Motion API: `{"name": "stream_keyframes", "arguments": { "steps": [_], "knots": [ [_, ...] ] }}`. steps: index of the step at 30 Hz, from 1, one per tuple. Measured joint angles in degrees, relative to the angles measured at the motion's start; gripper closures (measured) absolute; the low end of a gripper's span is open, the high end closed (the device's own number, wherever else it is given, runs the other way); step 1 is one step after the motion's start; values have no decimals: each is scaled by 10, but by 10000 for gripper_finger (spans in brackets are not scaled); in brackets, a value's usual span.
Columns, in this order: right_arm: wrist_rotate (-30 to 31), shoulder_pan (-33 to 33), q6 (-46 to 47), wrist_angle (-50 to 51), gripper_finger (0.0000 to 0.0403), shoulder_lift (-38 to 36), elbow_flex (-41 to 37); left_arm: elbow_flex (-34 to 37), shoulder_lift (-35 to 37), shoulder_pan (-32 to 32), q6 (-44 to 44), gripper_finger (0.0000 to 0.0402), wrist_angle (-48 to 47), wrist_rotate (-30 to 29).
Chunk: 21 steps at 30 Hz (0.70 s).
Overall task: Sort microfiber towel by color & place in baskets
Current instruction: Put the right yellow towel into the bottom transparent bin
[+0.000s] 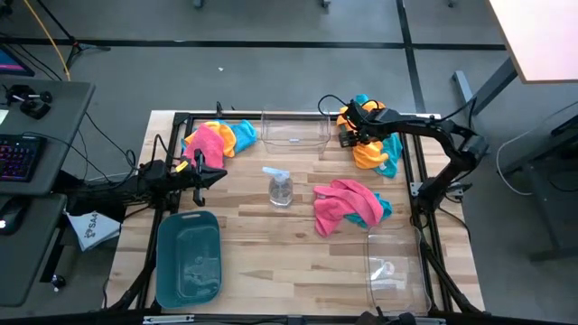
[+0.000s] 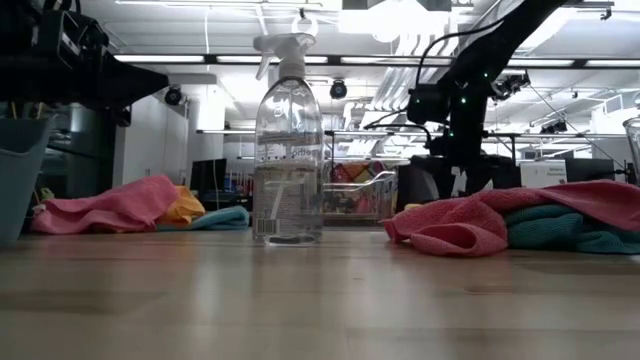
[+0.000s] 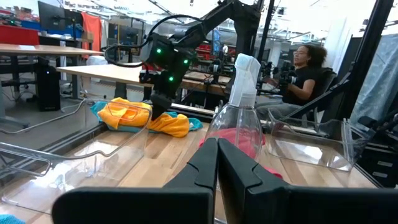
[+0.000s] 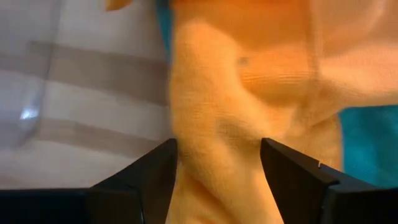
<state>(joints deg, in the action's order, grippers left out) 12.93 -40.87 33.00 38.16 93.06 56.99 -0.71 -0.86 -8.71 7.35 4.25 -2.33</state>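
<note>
**A:** Where's the right gripper (image 1: 354, 126) relative to the spray bottle (image 1: 280, 187)?

**B:** Well beyond the bottle, at the table's far right corner, down on the pile of orange and teal towels (image 1: 375, 149). In the right wrist view its fingers (image 4: 152, 171) stand apart with an orange towel (image 4: 249, 99) bulging between them — spread, not pinching. I'd say nothing is held yet.

**A:** And the left gripper (image 1: 215, 173)?

**B:** Just left of the bottle, jaws pressed together and empty, waiting.

**A:** The rest of the towels?

**B:** A pink, orange and blue heap (image 1: 217, 140) sits far-left of the bottle; a pink towel over a teal one (image 1: 350, 206) lies just to the bottle's right. All three baskets look empty: the clear one (image 1: 296, 132) right behind the bottle, the teal one (image 1: 189, 255) near-left, another clear one (image 1: 395, 266) near-right.

**A:** What could go wrong?

**B:** The orange cloth lies tangled on teal ones — closing deep could drag up two colours at once. A shallow pinch on loose folds might slip off on the lift. And a dangling corner could catch the clear basket's rim or topple the bottle.
</note>
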Motion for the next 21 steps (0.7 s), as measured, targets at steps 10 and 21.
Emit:
{"name": "stream_keyframes", "arguments": {
  "steps": [10, 21],
  "knots": [
    [-49, 0, -62, 28, 387, -3, 0, 0, 0, 0, 0, 401, 0, 0],
    [-63, 31, -127, 163, 400, -203, 145, 0, 0, 0, 0, 401, -1, 0]
  ]
}}
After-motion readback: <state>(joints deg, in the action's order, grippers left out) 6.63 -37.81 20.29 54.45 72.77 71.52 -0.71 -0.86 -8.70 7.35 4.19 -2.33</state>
